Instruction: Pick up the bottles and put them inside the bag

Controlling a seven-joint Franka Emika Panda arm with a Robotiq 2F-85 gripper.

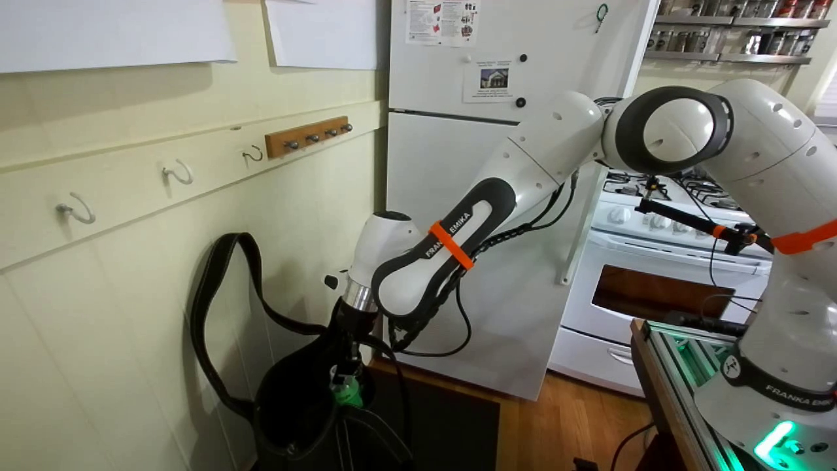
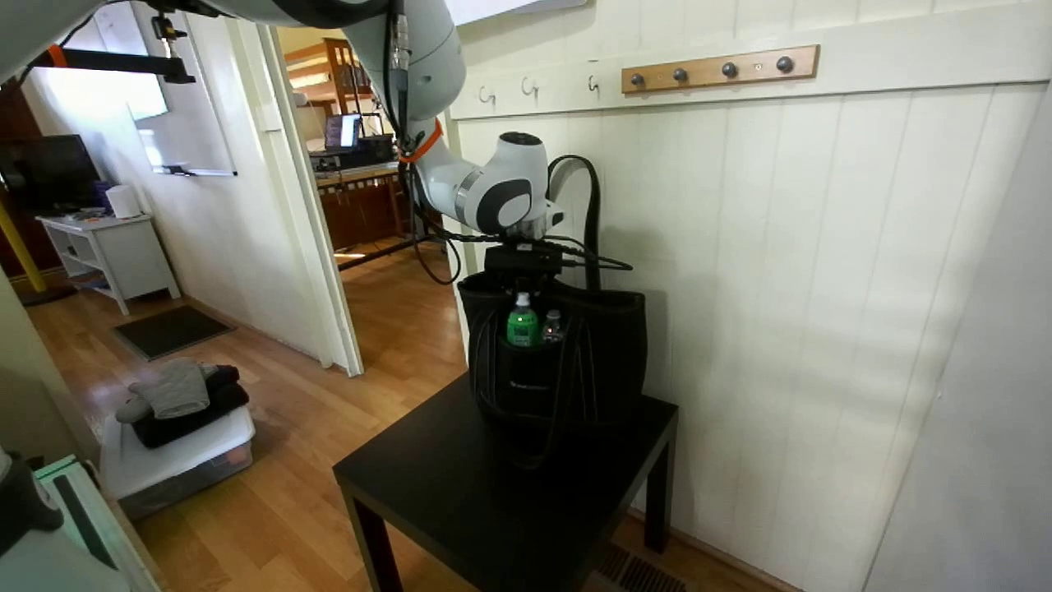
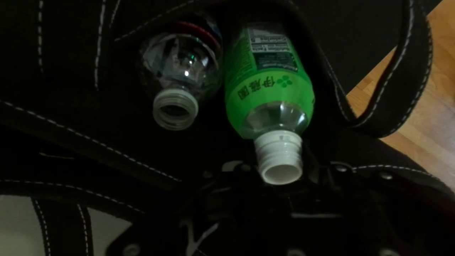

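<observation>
A: ok so the arm [image 1: 536, 150] leans out over the dark surface [image 2: 477, 510], and the black bag [image 2: 612, 362] sits on that, outer pocket [image 2: 530, 378] loaded. What's the end effector [image 3: 282, 169] up to?

B: It's right above the pocket. Can't tell if it's squeezing or slack, too dark in there. The green bottle [image 3: 270, 85] stands in the pocket below it, with the clear bottle [image 3: 179, 67] right beside.

A: So how'd you play it?

B: My guess is the step's lifting the green one out. I'd make sure of a firm grip on the white neck, then go straight up. Drift sideways and it could tip or knock its neighbor.
</observation>
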